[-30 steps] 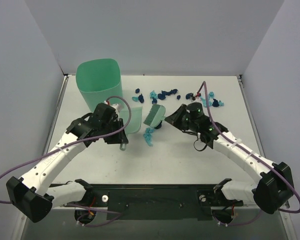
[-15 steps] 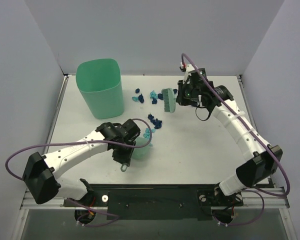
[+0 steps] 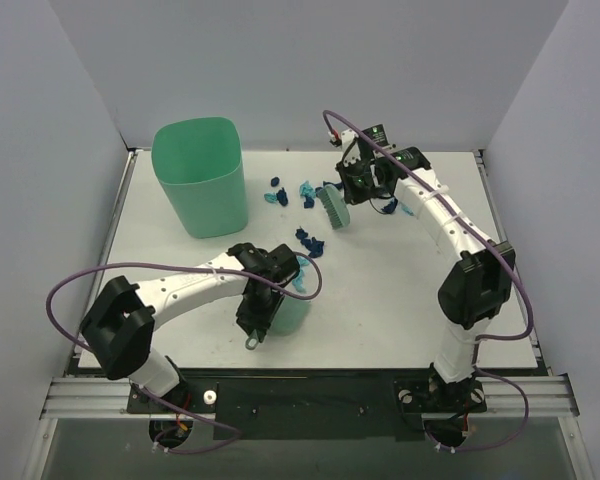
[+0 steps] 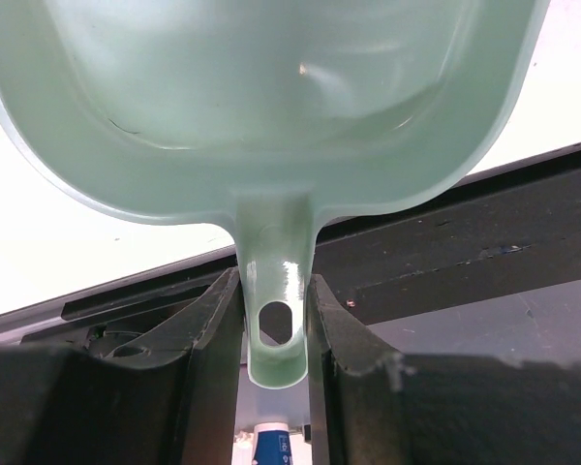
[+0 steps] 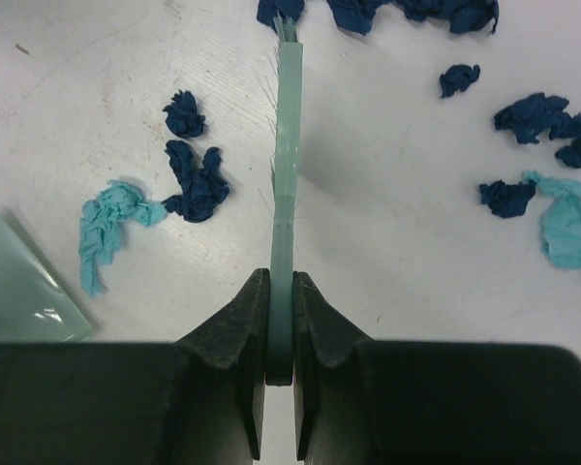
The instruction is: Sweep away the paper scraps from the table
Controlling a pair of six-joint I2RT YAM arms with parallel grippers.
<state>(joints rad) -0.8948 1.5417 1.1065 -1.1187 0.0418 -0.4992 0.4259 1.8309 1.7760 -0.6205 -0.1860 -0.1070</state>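
Paper scraps, navy and turquoise, lie at the back middle of the white table (image 3: pixel 400 300): a group near the bin (image 3: pixel 280 190), a navy group (image 3: pixel 308 240) and turquoise bits (image 3: pixel 300 272) by the dustpan. My left gripper (image 3: pixel 259 322) is shut on the handle (image 4: pixel 274 310) of the mint-green dustpan (image 3: pixel 290 305), which fills the left wrist view (image 4: pixel 271 97). My right gripper (image 3: pixel 348 192) is shut on the mint-green brush (image 3: pixel 332 208). In the right wrist view the brush (image 5: pixel 288 145) points down at the table among navy scraps (image 5: pixel 198 179) and a turquoise one (image 5: pixel 111 218).
A tall mint-green bin (image 3: pixel 200 175) stands at the back left. More scraps lie right of the brush (image 5: pixel 552 121) (image 5: pixel 566 228). A corner of the dustpan (image 5: pixel 19 281) shows at the left of the right wrist view. The black front rail (image 3: pixel 300 390) runs along the near edge.
My left gripper has carried the dustpan from beside the bin to the middle front. My right gripper has carried the brush from the middle to the back scraps.
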